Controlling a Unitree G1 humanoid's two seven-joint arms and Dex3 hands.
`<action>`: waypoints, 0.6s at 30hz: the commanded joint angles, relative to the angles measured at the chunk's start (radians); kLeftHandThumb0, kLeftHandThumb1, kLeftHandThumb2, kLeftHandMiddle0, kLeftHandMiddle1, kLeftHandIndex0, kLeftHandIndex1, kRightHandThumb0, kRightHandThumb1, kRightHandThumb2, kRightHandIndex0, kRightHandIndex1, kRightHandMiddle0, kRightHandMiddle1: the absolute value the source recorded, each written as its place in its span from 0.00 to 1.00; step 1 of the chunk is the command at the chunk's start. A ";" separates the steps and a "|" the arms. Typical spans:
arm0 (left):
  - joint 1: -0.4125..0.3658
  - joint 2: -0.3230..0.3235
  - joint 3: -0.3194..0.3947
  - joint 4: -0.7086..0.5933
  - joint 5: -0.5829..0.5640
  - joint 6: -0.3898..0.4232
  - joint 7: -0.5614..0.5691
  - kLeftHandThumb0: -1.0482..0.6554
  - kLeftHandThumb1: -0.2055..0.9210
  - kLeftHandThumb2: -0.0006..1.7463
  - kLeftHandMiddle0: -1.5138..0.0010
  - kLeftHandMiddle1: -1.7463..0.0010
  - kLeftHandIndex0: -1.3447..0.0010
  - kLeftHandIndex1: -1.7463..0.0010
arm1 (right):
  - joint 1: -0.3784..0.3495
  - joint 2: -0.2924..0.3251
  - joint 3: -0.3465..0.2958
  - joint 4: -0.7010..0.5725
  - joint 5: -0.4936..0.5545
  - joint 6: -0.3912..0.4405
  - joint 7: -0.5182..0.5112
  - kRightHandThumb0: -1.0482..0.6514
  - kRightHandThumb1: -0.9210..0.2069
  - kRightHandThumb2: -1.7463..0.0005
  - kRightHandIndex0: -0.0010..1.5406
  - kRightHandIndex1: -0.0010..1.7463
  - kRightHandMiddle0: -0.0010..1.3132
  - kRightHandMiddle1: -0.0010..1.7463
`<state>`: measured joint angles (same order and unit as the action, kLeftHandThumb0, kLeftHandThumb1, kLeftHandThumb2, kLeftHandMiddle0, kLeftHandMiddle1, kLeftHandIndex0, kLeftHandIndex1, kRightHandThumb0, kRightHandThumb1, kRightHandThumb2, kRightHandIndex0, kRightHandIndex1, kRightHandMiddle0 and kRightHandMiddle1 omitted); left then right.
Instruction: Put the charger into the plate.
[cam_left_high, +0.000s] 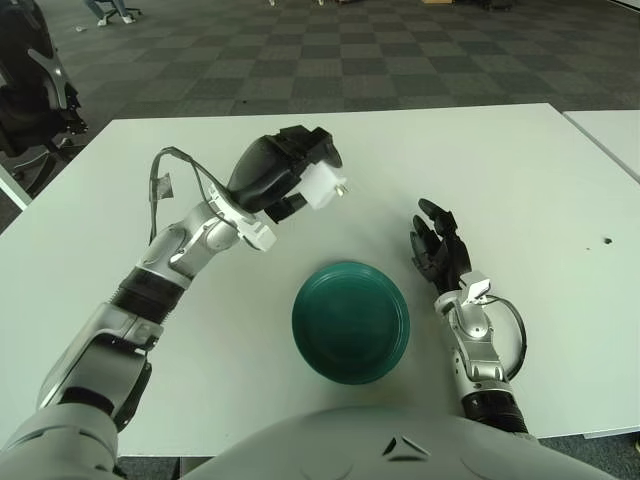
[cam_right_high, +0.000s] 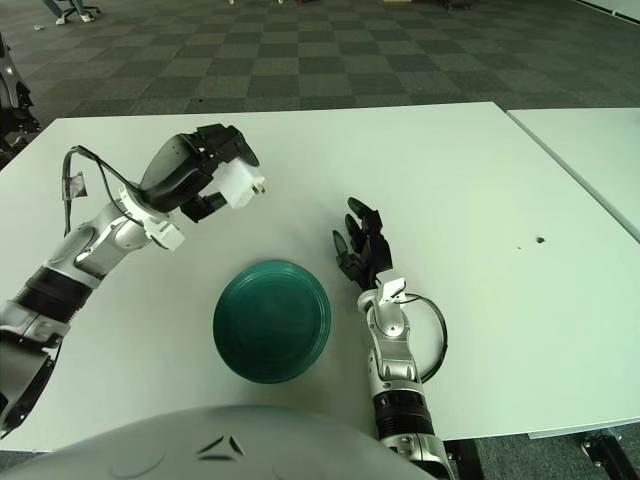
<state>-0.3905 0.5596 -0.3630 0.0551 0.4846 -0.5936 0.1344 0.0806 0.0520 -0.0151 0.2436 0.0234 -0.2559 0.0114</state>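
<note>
The green plate sits on the white table, nearest the robot's body and between the two forearms. It lies flat with its concave side up and contains nothing.

The right hand shows just to the right of the plate, slightly beyond its far rim. Its dark fingers are extended and loosely spread, and they hold nothing. The hand is raised slightly above the table surface.

The left hand is positioned beyond the plate and to its left, raised above the table. Its fingers are clamped on the charger, a small white block. The charger projects from the right side of the hand, toward the table centre, with a short metal prong pointing away from the palm. The charger is clear of the table and well apart from the plate, beyond the plate's far-left rim.

A grey cable loops from the left forearm behind the hand.

Beyond the table edge, a chequered carpet floor extends to the far background.
</note>
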 joint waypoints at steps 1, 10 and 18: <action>0.030 0.018 0.009 -0.084 -0.093 0.034 -0.148 0.61 0.21 0.94 0.44 0.03 0.55 0.00 | 0.072 0.002 -0.005 0.121 -0.001 0.090 -0.009 0.24 0.00 0.78 0.18 0.00 0.00 0.38; 0.172 -0.014 -0.079 -0.255 -0.174 0.017 -0.362 0.61 0.23 0.93 0.47 0.01 0.57 0.00 | 0.061 -0.003 0.002 0.141 -0.014 0.063 -0.012 0.24 0.00 0.77 0.17 0.00 0.00 0.33; 0.143 -0.049 -0.083 -0.169 -0.245 -0.075 -0.468 0.61 0.26 0.91 0.48 0.01 0.58 0.00 | 0.059 -0.020 0.024 0.132 -0.052 0.065 -0.013 0.21 0.00 0.68 0.13 0.00 0.00 0.28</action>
<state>-0.2161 0.5214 -0.4592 -0.1475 0.2692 -0.6518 -0.3027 0.0664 0.0379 0.0023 0.2788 -0.0139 -0.2859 0.0062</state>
